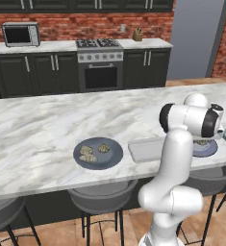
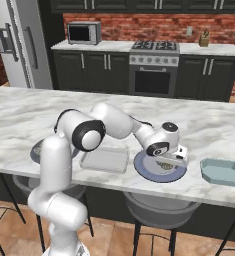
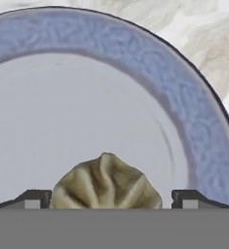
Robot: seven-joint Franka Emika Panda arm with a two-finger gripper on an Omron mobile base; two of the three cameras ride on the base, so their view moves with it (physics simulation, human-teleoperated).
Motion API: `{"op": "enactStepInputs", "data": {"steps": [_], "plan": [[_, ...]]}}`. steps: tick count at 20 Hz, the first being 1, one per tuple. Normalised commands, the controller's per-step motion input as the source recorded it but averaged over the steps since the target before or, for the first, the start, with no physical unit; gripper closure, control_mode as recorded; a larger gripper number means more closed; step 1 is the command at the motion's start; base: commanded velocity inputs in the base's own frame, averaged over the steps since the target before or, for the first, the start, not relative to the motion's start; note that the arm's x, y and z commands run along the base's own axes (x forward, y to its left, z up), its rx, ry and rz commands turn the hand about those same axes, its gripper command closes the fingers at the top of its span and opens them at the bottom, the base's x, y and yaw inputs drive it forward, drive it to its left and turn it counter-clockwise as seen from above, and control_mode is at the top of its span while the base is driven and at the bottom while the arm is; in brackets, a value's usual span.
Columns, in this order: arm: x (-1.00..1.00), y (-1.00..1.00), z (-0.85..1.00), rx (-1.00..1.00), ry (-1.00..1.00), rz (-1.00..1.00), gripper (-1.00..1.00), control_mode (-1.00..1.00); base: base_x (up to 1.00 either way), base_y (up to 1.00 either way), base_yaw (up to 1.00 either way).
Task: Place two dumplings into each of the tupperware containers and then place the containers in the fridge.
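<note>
- The tabletop (image 2: 19, 115) carries a grey tray (image 2: 105, 160) near its front edge, a teal tray (image 2: 223, 171) toward the right end, and between them a round plate (image 2: 145, 170).
- The end effector (image 2: 169, 162) hangs low over that plate.
- A dumpling (image 3: 106, 182) lies directly between its fingertips (image 3: 30, 199), which stand apart on either side, not clamped on it.

Marble tabletop (image 2: 19, 115) carries, left base view: plate (image 1: 98, 153) with dumplings at 9 o'clock, grey tupperware container (image 1: 145, 149) center, second plate (image 1: 208, 149) at 3. Teal container (image 2: 223, 171) beyond.
</note>
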Motion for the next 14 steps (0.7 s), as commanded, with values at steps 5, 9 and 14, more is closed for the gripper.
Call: {"op": "enactStepInputs", "data": {"steps": [5, 9, 14], "plan": [[0.06, -0.02, -0.28, 0.00, 0.00, 0.00, 1.00, -1.00, 0.00, 0.00, 0.00], [-0.08, 0.04, -0.05, 0.00, 0.00, 0.00, 1.00, -1.00, 0.00, 0.00, 0.00], [-0.13, 0.23, 0.34, 0.00, 0.00, 0.00, 1.00, -1.00, 0.00, 0.00, 0.00]]}}
